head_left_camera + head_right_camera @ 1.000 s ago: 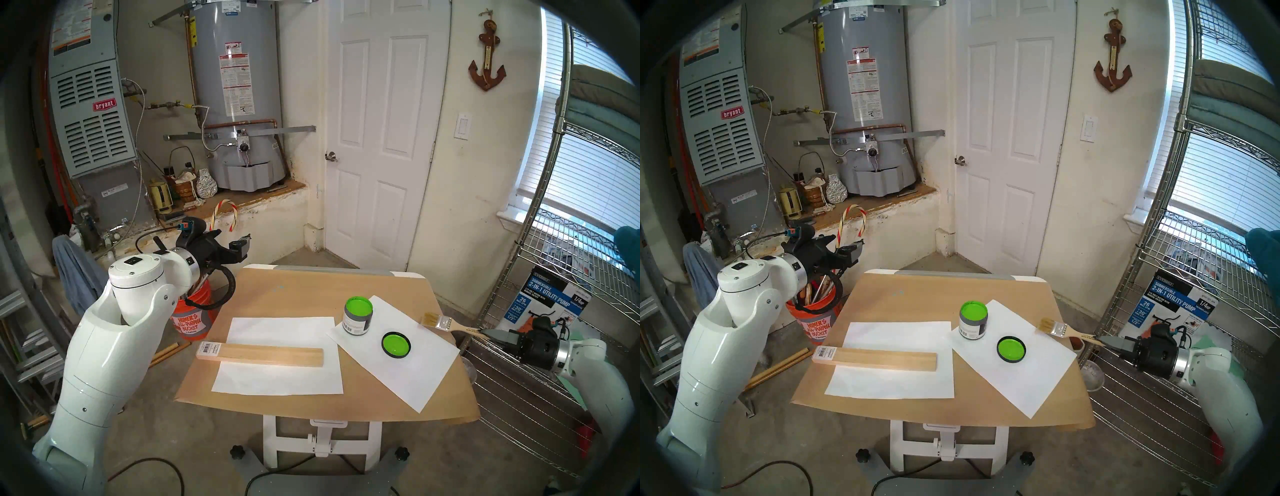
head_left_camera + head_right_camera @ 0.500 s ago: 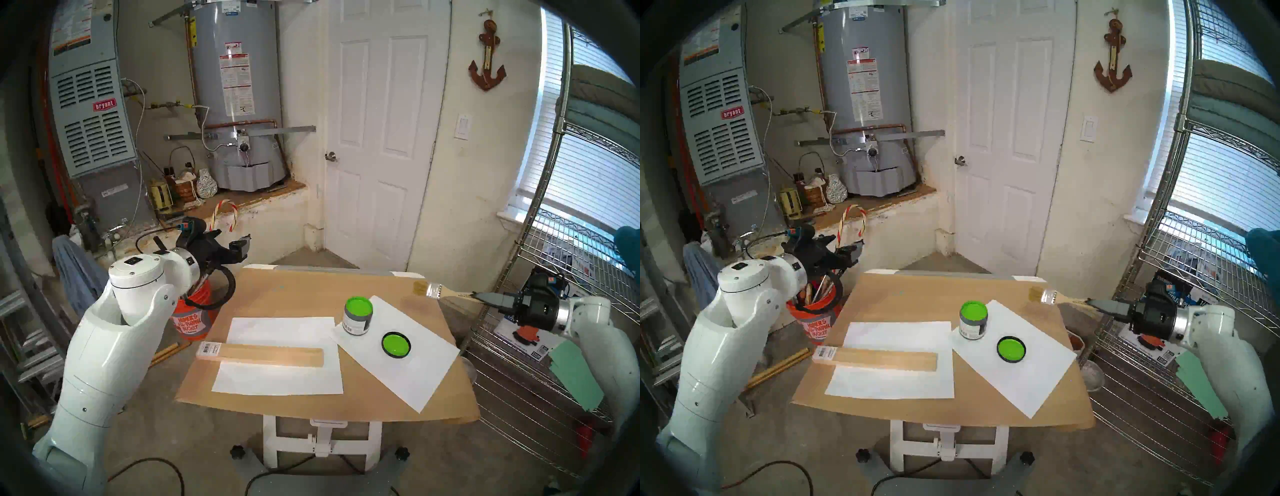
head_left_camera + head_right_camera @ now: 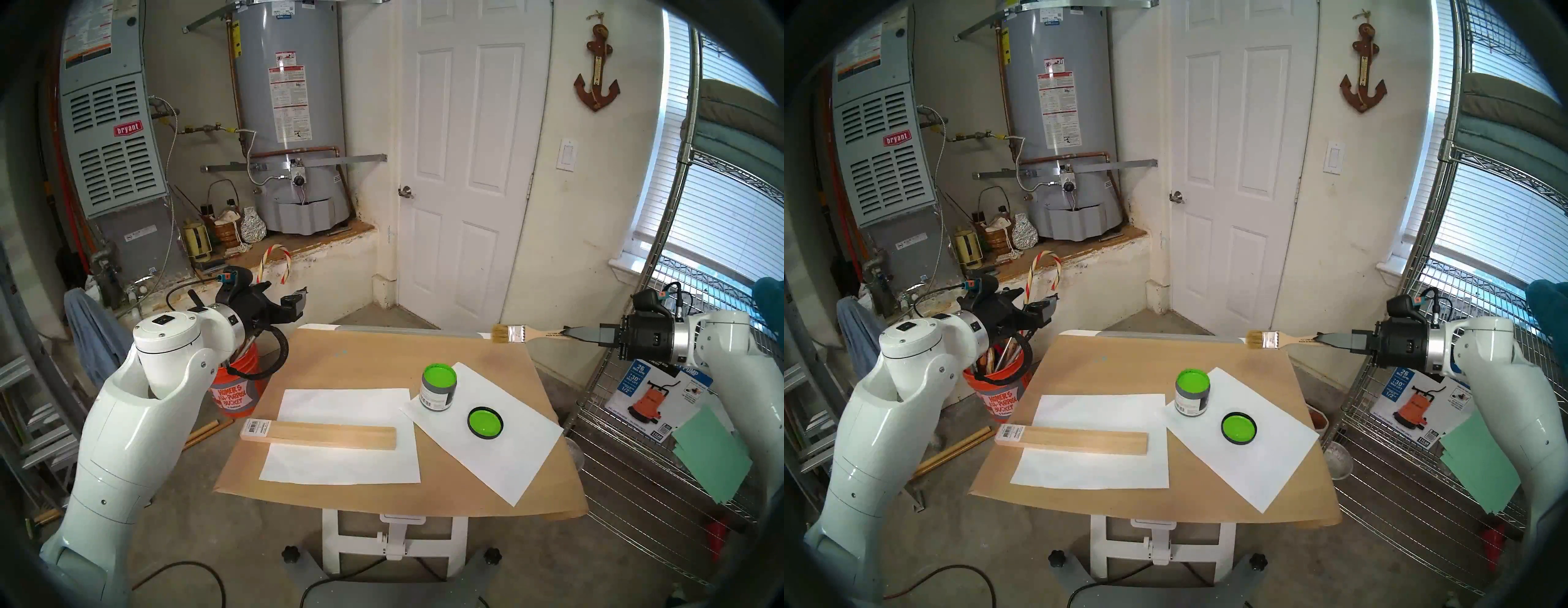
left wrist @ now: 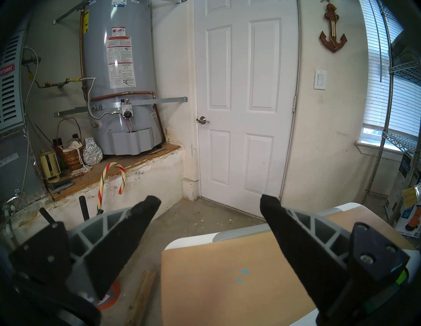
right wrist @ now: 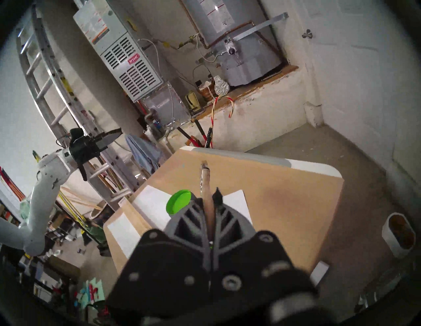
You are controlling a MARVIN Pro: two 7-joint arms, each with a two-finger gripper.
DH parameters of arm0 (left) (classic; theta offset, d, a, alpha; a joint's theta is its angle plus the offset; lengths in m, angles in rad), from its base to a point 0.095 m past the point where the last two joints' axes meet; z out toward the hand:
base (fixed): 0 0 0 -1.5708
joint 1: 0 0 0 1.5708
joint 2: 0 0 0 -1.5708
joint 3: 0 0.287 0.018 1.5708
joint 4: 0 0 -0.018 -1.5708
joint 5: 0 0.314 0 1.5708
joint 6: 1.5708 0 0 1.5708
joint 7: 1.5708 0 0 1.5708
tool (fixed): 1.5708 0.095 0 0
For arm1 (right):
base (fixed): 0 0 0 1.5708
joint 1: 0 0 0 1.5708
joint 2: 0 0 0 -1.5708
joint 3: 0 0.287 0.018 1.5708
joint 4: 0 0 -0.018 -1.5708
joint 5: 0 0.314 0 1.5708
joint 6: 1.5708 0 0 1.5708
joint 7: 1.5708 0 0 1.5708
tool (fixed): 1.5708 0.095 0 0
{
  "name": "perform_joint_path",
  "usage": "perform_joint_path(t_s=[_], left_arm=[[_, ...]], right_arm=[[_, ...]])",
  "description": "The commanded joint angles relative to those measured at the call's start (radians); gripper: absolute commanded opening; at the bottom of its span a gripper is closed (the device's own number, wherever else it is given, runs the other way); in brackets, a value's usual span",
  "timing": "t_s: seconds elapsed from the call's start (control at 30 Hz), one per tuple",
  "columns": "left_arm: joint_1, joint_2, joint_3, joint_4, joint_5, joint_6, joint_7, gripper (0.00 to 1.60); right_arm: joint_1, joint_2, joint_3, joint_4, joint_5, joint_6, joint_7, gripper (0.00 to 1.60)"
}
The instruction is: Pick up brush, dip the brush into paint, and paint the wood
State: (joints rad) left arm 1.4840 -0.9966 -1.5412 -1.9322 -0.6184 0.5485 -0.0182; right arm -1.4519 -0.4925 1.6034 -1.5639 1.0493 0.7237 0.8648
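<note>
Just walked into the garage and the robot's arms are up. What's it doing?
It is setting up to paint. The right gripper is shut on the handle of a small flat wooden paintbrush, held in the air over the table's far right corner with dry-looking bristles. The open grey jar of lime-green paint and the long pale wooden board sit untouched. The left gripper hangs open, empty.

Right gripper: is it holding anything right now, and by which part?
Yes. The right gripper is shut on the brush, pinching the far end of its wooden handle; the bristles stick out clear of the table.
</note>
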Motion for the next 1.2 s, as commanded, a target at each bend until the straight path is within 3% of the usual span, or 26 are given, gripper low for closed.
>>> perform_joint_path(t_s=[0.0, 0.27, 0.4, 0.43, 0.47, 0.53, 0.87, 1.17], left_arm=[[-0.010, 0.002, -0.008, -0.015, -0.001, -0.004, 0.000, 1.60], [-0.010, 0.002, -0.008, -0.015, -0.001, -0.004, 0.000, 1.60], [-0.011, 0.002, -0.008, -0.015, -0.001, -0.004, 0.000, 1.60], [-0.010, 0.002, -0.008, -0.015, -0.001, -0.004, 0.000, 1.60], [-0.010, 0.002, -0.008, -0.015, -0.001, -0.004, 0.000, 1.60], [-0.010, 0.002, -0.008, -0.015, -0.001, -0.004, 0.000, 1.60], [-0.010, 0.002, -0.009, -0.016, -0.001, -0.004, 0.000, 1.60], [-0.009, 0.002, -0.010, -0.017, -0.002, -0.003, 0.000, 1.60]], right_arm=[[0.114, -0.009, -0.032, -0.089, -0.020, 0.005, -0.049, 0.00], [0.174, -0.017, -0.059, -0.149, -0.055, 0.028, -0.092, 0.00], [0.226, -0.015, -0.084, -0.181, -0.081, 0.060, -0.106, 0.00], [0.274, -0.014, -0.120, -0.177, -0.103, 0.070, -0.110, 0.00], [0.234, -0.012, -0.091, -0.200, -0.101, 0.066, -0.112, 0.00], [0.259, -0.007, -0.106, -0.211, -0.124, 0.076, -0.114, 0.00], [0.354, -0.003, -0.187, -0.237, -0.214, 0.128, -0.077, 0.00], [0.442, 0.005, -0.298, -0.236, -0.317, 0.153, 0.010, 0.00]])
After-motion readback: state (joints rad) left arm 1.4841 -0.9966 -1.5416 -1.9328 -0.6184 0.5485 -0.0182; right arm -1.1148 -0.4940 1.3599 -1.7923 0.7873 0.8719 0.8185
